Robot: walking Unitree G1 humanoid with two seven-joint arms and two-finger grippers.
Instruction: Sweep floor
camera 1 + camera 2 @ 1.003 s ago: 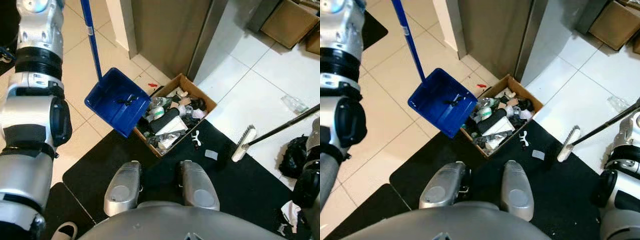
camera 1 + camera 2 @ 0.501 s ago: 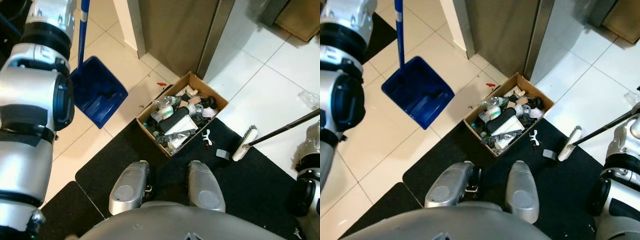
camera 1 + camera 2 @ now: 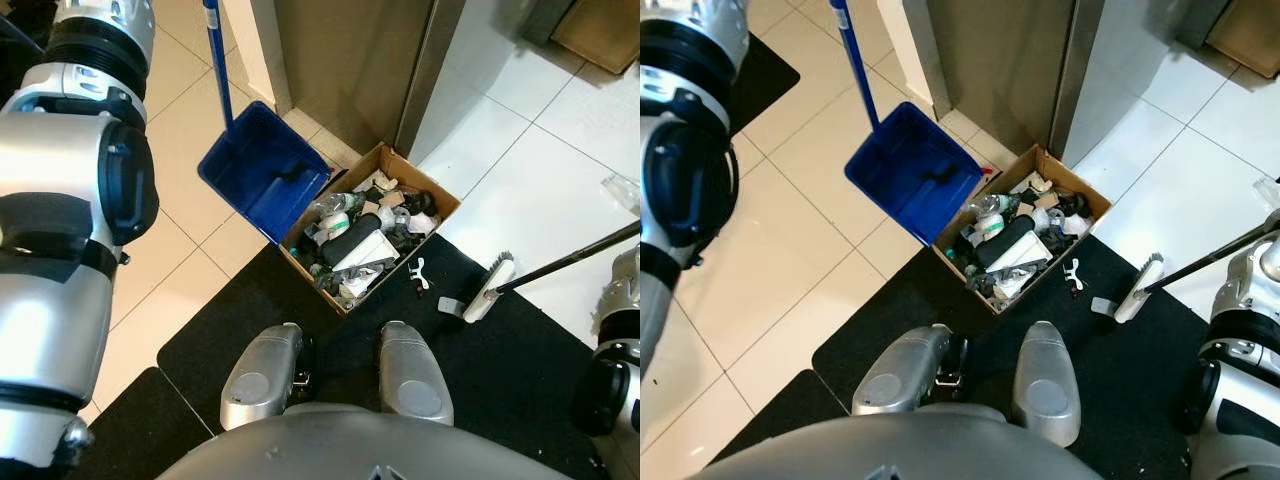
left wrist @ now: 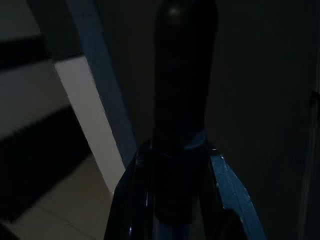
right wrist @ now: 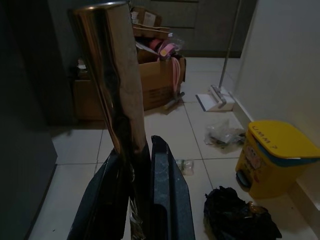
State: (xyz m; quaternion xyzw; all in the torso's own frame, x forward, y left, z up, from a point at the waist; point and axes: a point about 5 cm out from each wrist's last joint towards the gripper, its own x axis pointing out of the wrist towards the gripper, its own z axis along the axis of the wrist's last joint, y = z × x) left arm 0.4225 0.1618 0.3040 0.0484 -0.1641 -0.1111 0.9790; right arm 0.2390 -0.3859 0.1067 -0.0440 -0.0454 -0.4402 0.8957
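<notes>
Dustpan (image 3: 265, 170) has swung back right since half a second ago; its lip is now at the far-left wall of the cardboard box (image 3: 432, 196), pan tilted toward the rubbish inside. My left gripper (image 4: 172, 150) is clenched round the blue handle (image 3: 217, 60), which runs up and away from the pan. Box sits at the black mat's (image 3: 520, 350) far edge. Further right, the broom head (image 3: 481, 289) rests on the mat beside a grey scrap (image 3: 448, 307); my right gripper (image 5: 135, 190) grips its metal pole (image 5: 112, 85). Left arm is nearer the box; I judge tipping comes next.
</notes>
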